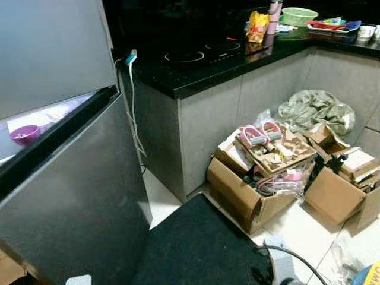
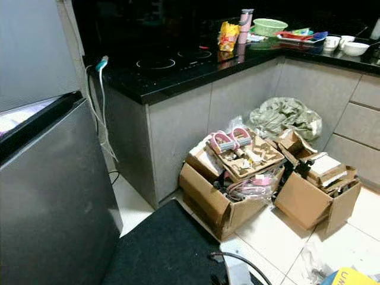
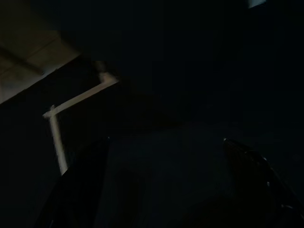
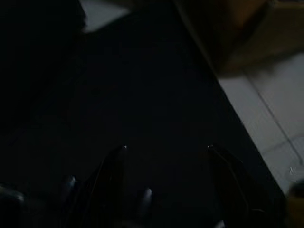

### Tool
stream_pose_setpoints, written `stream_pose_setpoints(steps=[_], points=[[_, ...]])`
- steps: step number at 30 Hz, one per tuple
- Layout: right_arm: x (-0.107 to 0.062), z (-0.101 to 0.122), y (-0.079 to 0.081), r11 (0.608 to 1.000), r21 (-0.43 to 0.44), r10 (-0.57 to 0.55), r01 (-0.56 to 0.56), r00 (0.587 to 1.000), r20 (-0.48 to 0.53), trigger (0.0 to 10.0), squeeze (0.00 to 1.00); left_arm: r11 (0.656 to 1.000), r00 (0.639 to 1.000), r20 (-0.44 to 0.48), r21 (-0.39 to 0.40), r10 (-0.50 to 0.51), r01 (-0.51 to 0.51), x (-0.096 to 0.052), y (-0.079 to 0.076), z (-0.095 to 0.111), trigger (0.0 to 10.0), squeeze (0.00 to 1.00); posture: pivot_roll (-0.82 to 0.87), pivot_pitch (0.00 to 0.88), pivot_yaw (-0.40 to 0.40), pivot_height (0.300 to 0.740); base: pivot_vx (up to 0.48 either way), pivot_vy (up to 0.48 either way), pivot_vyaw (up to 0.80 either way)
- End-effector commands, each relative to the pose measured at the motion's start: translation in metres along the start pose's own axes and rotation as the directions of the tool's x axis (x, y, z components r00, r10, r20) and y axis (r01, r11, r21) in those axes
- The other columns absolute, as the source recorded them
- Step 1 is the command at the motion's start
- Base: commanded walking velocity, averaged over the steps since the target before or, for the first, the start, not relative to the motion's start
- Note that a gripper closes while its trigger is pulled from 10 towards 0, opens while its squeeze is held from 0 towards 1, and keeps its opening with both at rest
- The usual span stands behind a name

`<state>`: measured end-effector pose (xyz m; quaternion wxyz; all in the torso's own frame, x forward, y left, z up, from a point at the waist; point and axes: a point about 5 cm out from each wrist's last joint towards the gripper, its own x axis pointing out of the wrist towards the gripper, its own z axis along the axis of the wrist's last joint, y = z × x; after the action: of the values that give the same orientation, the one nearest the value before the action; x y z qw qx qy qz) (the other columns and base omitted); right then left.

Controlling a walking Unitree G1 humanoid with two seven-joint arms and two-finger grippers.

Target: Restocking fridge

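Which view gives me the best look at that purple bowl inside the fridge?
The left eye view: the purple bowl sits in the lit gap between the fridge doors. In the right eye view the gap is a thin bright strip and the bowl cannot be made out. Both wrist views are dark.

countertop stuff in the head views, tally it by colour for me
Yellow: 1, snack bag
Pink: 1, tall bottle
Green: 1, basin
White: 3, two cups and a bowl
Total: 6, leaving out the tray of mixed red and blue items, which are too small to sort.
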<state>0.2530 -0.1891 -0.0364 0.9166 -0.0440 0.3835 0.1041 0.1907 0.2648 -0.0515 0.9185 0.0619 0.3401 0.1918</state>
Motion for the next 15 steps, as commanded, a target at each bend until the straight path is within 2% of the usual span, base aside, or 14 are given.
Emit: stream_pose_setpoints(steps=[1,3,5,8,15], points=[[-0.004,-0.018,-0.002,1.000,-0.002,-0.024,0.024,0.999,-0.046,10.0,0.00,0.997,0.998,-0.019,0.039,-0.059,0.060,-0.002,-0.009,-0.005,10.0,0.00,-0.02,0.112,0.030,0.740,0.000,0.000,0.00],[-0.005,-0.024,-0.003,0.999,-0.014,-0.046,0.045,0.998,-0.047,10.0,0.00,0.995,0.996,-0.011,0.050,-0.086,0.086,-0.001,-0.015,-0.001,10.0,0.00,-0.02,0.113,0.034,0.740,0.000,0.000,0.00],[-0.005,-0.030,-0.001,0.997,-0.059,-0.058,0.055,0.997,-0.048,10.0,0.00,0.987,0.990,0.010,0.084,-0.139,0.137,0.000,-0.026,0.005,10.0,0.00,-0.02,0.113,0.038,0.740,0.000,0.000,0.80],[-0.004,-0.033,0.004,0.996,-0.060,-0.061,0.058,0.997,-0.047,10.0,0.00,0.967,0.976,0.049,0.158,-0.212,0.202,-0.001,-0.039,0.014,10.0,0.00,-0.02,0.115,0.040,0.740,0.000,0.000,0.80],[-0.002,-0.031,0.010,0.997,-0.056,-0.062,0.060,0.998,-0.033,10.0,0.00,0.955,0.959,0.081,0.149,-0.270,0.256,0.001,-0.054,0.028,10.0,0.00,-0.02,0.111,0.041,0.740,0.000,0.000,0.80]])
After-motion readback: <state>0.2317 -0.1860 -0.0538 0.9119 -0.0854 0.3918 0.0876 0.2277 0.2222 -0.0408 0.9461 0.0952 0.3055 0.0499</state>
